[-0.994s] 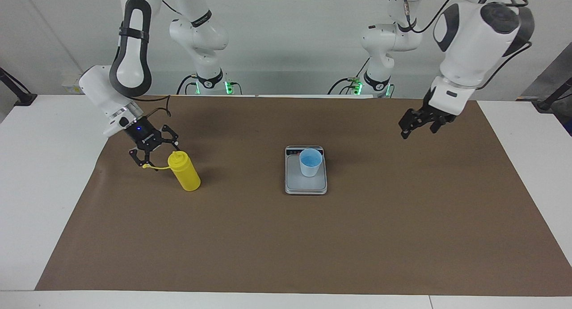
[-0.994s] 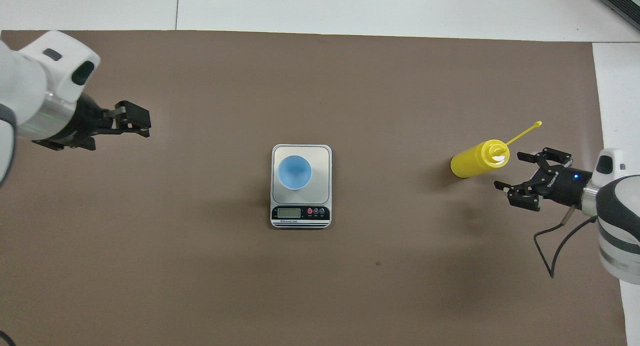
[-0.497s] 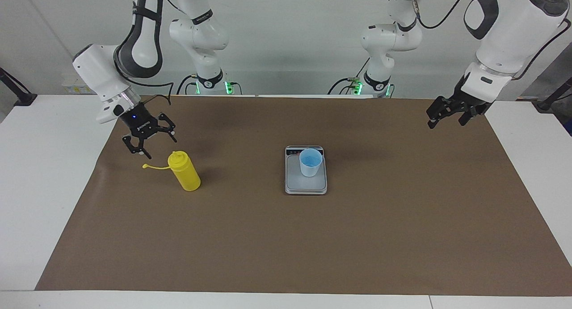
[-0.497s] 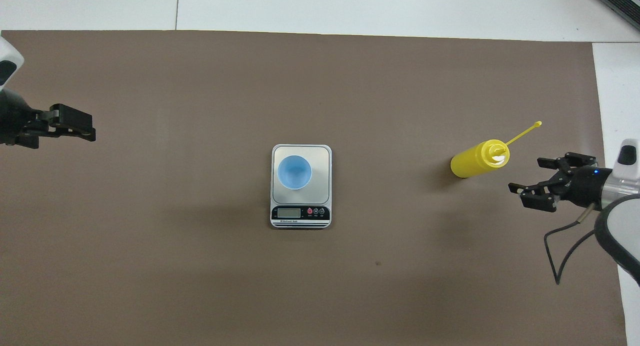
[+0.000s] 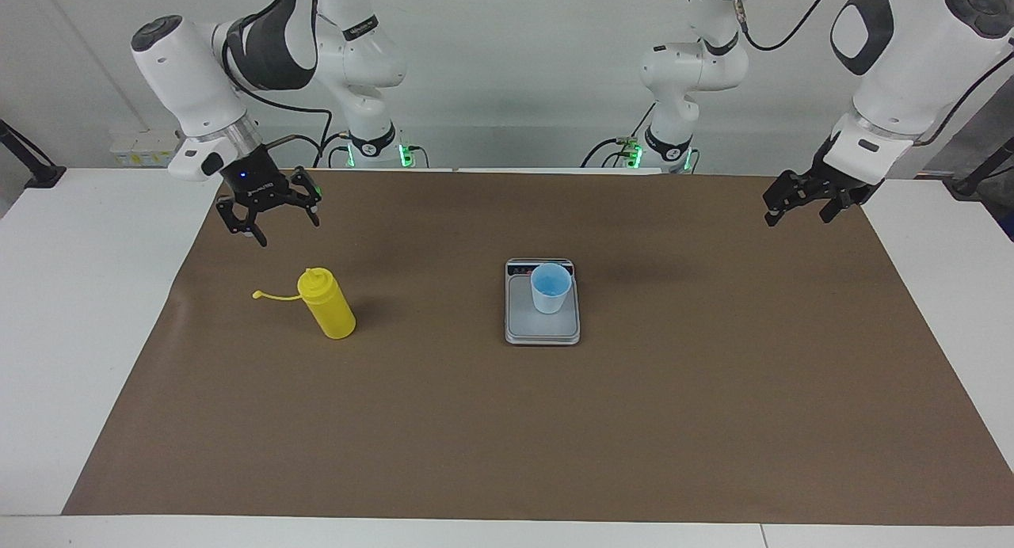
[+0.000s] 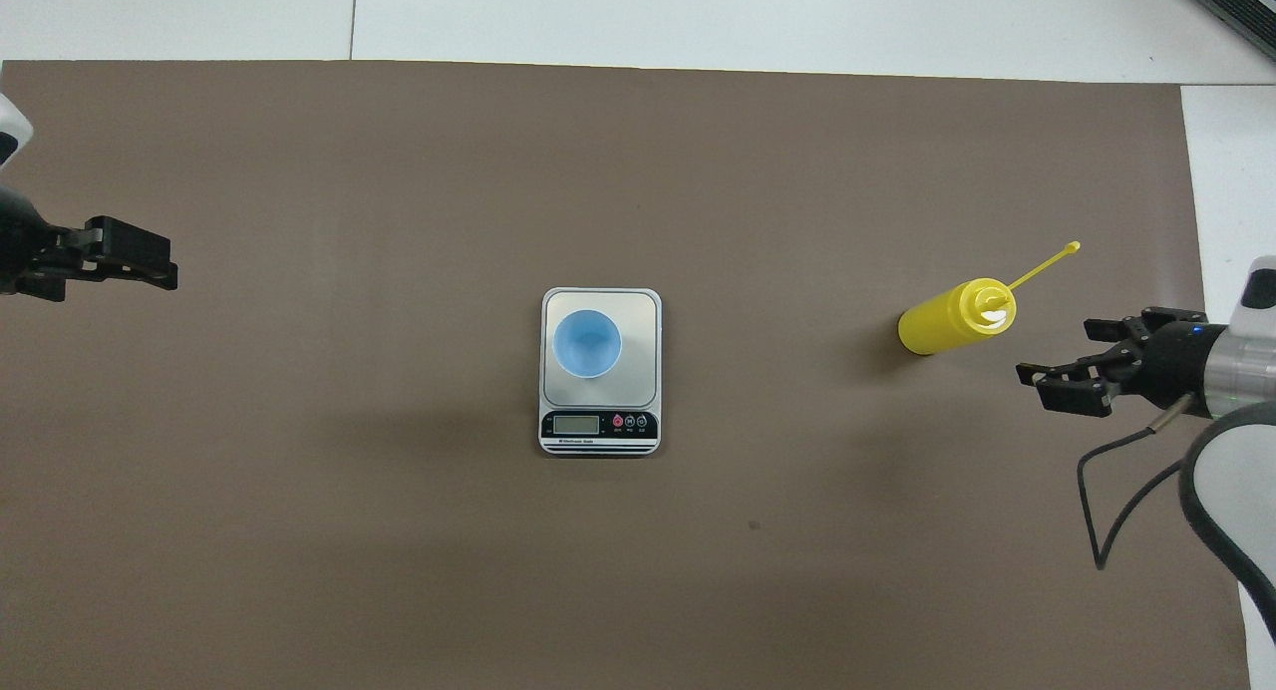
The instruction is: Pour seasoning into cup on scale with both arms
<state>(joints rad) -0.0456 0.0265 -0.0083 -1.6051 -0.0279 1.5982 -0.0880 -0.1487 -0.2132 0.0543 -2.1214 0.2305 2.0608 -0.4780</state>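
The yellow seasoning bottle [image 5: 329, 310] stands on the brown mat toward the right arm's end of the table, its cap strap sticking out sideways; it also shows in the overhead view [image 6: 952, 321]. The light-blue cup [image 5: 550, 288] [image 6: 586, 343] stands on the grey scale [image 5: 523, 325] [image 6: 640, 316] at the mat's middle. My right gripper [image 5: 269, 222] [image 6: 1062, 376] is open and empty, raised above the mat beside the bottle and apart from it. My left gripper [image 5: 780, 209] [image 6: 140, 261] hangs above the mat's edge at the left arm's end and holds nothing.
A brown mat [image 5: 507, 437] covers most of the white table [image 5: 71, 310]. The scale's dark display strip [image 6: 598, 426] lies at its end nearer to the robots.
My right gripper has lifted up and drawn back from the bottle, staying open. My left gripper has swung outward toward its own end of the table. Bottle, cup and scale have not moved.
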